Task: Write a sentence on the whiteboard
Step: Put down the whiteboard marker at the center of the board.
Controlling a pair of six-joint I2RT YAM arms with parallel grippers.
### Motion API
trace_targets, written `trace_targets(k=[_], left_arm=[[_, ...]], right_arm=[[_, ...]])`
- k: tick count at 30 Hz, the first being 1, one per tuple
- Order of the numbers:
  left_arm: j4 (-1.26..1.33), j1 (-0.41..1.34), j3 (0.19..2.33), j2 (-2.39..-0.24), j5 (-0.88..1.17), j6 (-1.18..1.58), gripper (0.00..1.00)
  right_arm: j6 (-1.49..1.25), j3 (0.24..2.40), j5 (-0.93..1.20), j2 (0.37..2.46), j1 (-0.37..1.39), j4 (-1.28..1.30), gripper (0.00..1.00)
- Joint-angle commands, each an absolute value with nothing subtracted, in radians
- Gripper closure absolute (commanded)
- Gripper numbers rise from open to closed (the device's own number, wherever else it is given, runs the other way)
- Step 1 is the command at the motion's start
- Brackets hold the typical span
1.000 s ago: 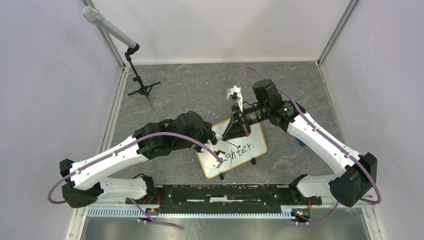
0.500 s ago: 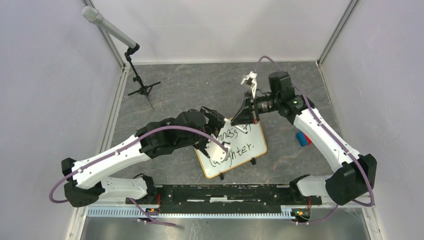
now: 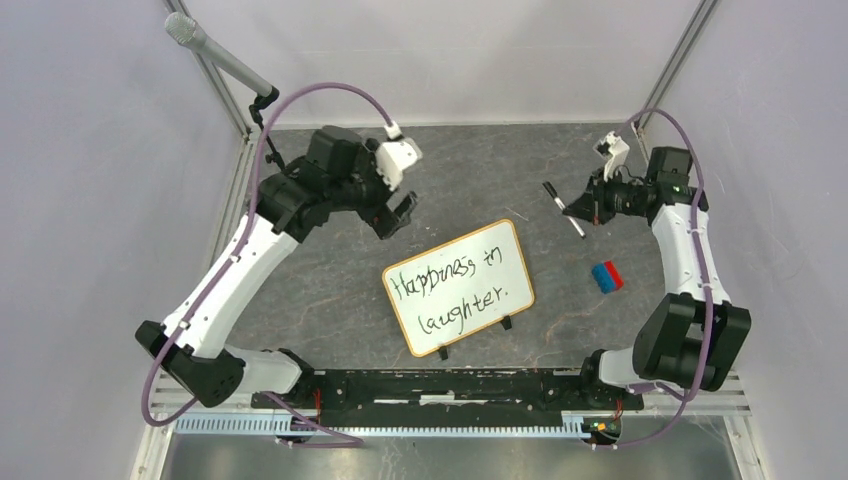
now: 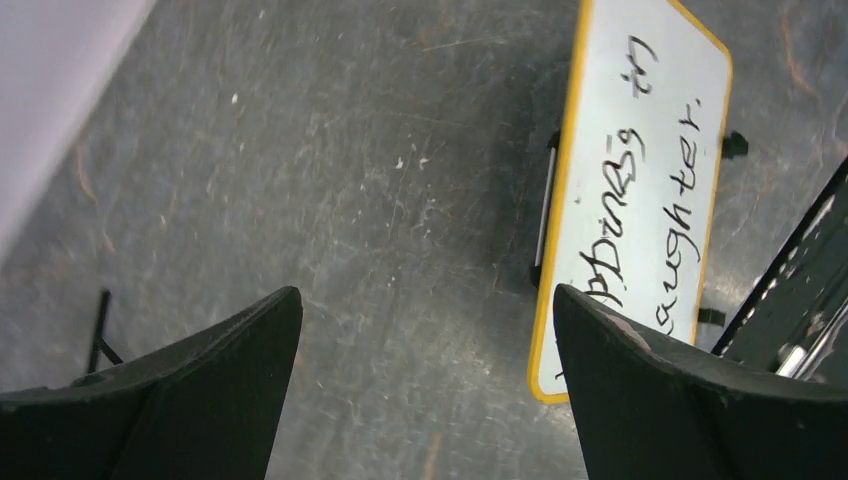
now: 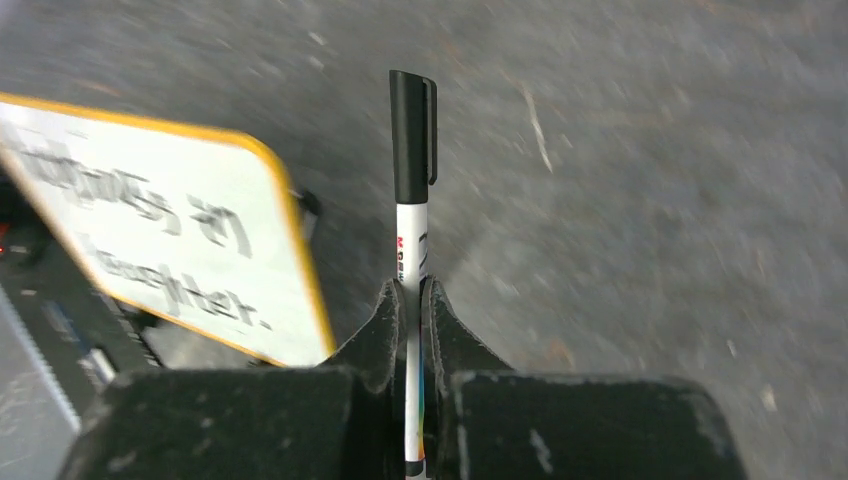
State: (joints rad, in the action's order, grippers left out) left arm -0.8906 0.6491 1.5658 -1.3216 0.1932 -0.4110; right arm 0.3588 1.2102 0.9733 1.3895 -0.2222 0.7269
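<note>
Left gripper [image 3: 396,214] up off the whiteboard [image 3: 458,287], wide; right gripper [image 3: 588,209] withdrawn, pinching marker [image 3: 561,206].

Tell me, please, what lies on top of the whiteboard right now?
Only the sentence, in two handwritten lines, lies on the whiteboard; nothing covers the writing. Whatever is beneath the board is hidden by it.

Glossy whiteboard [image 3: 458,286], yellow frame; matt, scuffed stone-look table [image 3: 330,270].

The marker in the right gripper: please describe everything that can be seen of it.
The marker is thin, with a white printed barrel and a black clip cap, put on. The right gripper is shut on its barrel, the cap pointing away from the wrist. It is apart from the whiteboard.
</note>
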Motion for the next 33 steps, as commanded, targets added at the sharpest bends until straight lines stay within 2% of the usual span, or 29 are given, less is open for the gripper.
trace_targets(k=[1, 6, 15, 19, 21, 22, 33], left_arm=[[-0.874, 0.502, 1.534, -1.299, 0.343, -0.166, 0.0], [-0.832, 0.342, 1.381, -1.259, 0.418, -0.13, 0.0], [-0.745, 0.158, 1.145, -1.175, 0.448, -0.109, 0.0], [-0.703, 0.121, 1.08, -1.152, 0.459, -0.099, 0.0], [-0.68, 0.113, 1.057, -1.14, 0.46, -0.091, 0.0], [-0.673, 0.11, 1.049, -1.136, 0.46, -0.089, 0.0], [-0.74, 0.095, 1.065, -1.165, 0.468, -0.108, 0.0]], right_arm=[[0.56, 1.1, 0.736, 1.389, -0.274, 0.764, 1.0], [0.553, 0.905, 0.571, 1.354, -0.278, 0.573, 1.0], [0.489, 0.697, 0.431, 1.339, -0.279, 0.335, 0.99], [0.458, 0.656, 0.426, 1.343, -0.278, 0.28, 0.94], [0.448, 0.644, 0.425, 1.348, -0.278, 0.261, 0.81], [0.445, 0.641, 0.425, 1.351, -0.279, 0.26, 0.78], [0.463, 0.648, 0.472, 1.37, -0.271, 0.332, 0.69]])
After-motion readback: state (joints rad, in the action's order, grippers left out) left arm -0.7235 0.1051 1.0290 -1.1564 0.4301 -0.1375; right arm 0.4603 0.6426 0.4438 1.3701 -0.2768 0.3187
